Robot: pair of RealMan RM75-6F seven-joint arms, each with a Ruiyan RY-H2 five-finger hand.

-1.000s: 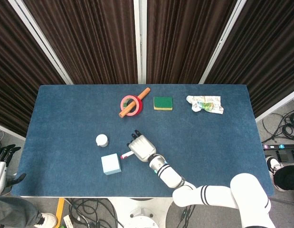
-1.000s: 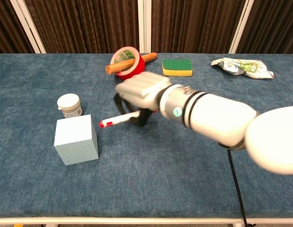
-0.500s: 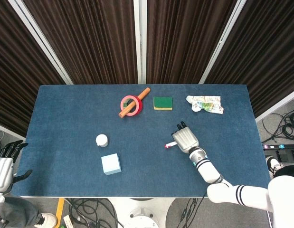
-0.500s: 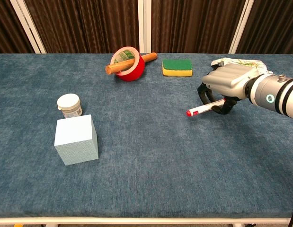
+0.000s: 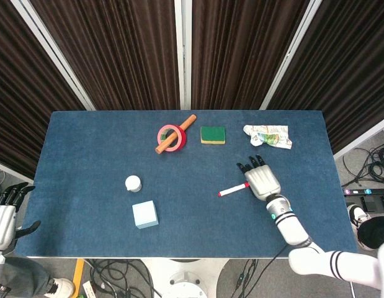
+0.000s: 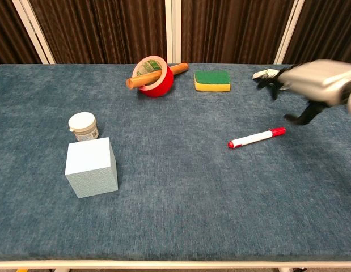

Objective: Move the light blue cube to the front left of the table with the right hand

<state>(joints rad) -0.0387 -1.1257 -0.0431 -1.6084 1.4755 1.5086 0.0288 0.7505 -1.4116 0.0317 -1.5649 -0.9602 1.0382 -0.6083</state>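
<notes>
Blue felt-like cloth covers the tabletop (image 5: 86,143). The light blue cube (image 5: 145,214) sits toward the front left, resting flat and touched by nothing, with a small white jar (image 5: 133,183) just behind it. The right hand (image 5: 261,178) hovers well to the right of the cube, fingers spread and holding nothing; in the chest view it appears blurred near the right edge (image 6: 317,85). A red-and-white marker (image 5: 232,189) lies on the cloth just left of that hand, its near end close to the fingers but apart from them. At the back, an orange wooden stick (image 5: 175,133) passes through a red tape roll (image 5: 169,138), with a green-and-yellow sponge (image 5: 213,135) to its right and a crumpled wrapper (image 5: 267,136) further right. The left hand (image 5: 4,214) hangs off the tabletop's left edge, fingers apart, empty.
</notes>
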